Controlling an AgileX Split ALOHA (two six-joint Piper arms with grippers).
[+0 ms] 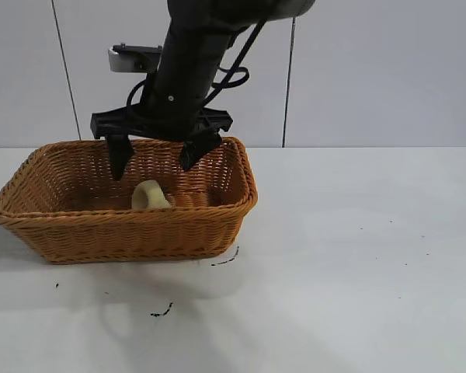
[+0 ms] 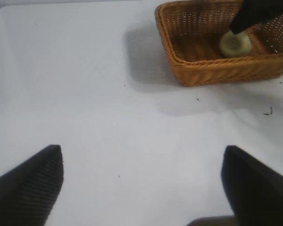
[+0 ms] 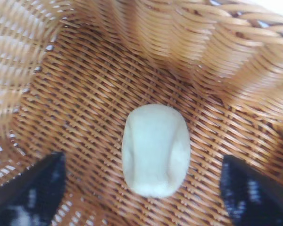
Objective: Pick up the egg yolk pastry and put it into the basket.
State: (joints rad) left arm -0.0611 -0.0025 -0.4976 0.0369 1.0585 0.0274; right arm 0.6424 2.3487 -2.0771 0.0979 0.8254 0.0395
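The egg yolk pastry (image 1: 150, 196) (image 3: 155, 149) lies on the woven floor of the orange-brown wicker basket (image 1: 140, 233) (image 3: 203, 47), near its middle. My right gripper (image 1: 154, 169) (image 3: 141, 162) hangs just above it inside the basket, open, with a finger on either side and neither touching the pastry. In the left wrist view the basket (image 2: 198, 70) and pastry (image 2: 235, 43) are far off. My left gripper (image 2: 142, 150) stands open over bare white table, holding nothing.
The basket sits at the left of a white table (image 1: 357, 256) backed by a pale panelled wall. Small dark marks (image 1: 161, 312) dot the table in front of the basket.
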